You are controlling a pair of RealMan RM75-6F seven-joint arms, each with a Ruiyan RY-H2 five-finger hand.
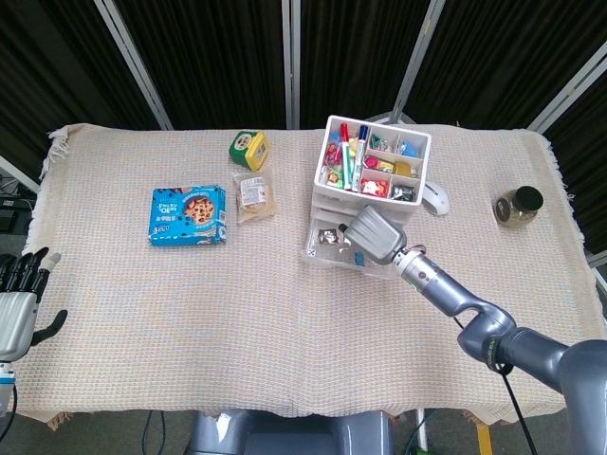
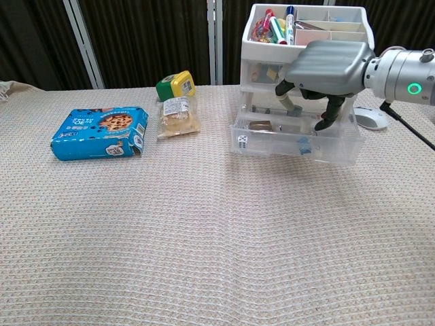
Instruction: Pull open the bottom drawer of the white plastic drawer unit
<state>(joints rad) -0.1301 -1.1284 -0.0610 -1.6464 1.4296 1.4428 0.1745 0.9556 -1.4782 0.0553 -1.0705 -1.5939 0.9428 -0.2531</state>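
Chest view shows the right hand [image 2: 319,71] with fingers curled down above the clear bottom drawer [image 2: 299,141] of the white plastic drawer unit [image 2: 304,68], which already sticks out. Light, slippery plastic, I'd guess; hooking the front lip seems best. Left hand [image 1: 17,303] idles with fingers spread, far left of the unit.

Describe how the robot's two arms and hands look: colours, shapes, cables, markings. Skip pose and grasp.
The right hand has a smooth grey metallic back and dark fingers. Its arm is a rounded blue-grey tube with a silver wrist section, a small green light and a thin black cable along it. The left hand has a pale back, black fingers and one light fingertip.
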